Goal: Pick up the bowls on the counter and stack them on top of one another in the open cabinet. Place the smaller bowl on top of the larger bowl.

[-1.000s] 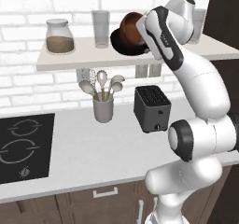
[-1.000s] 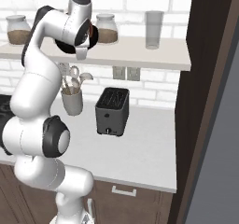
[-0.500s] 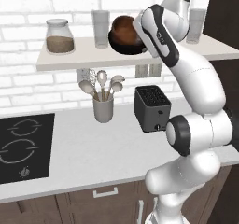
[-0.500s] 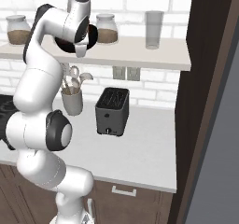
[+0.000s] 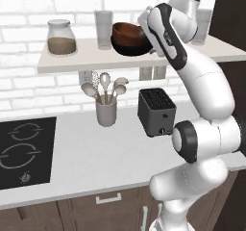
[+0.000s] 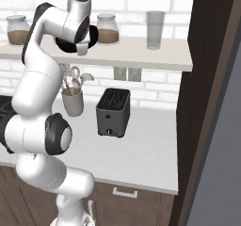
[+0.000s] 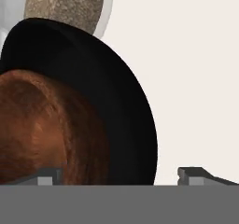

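Hand view shows the gripper (image 7: 119,174) spread wide, releasing the reddish-brown wooden bowl (image 7: 42,125) nested in the glossy black bowl (image 7: 116,106); I'd retreat straight back off the beige shelf board's (image 5: 96,57) front edge without nudging the rims.

two bowls: one brown bowl (image 5: 129,32) in one black bowl (image 5: 126,48); two jars (image 6: 108,29); two glasses (image 5: 103,22); one toaster (image 5: 156,111); one utensil pot (image 5: 106,112).
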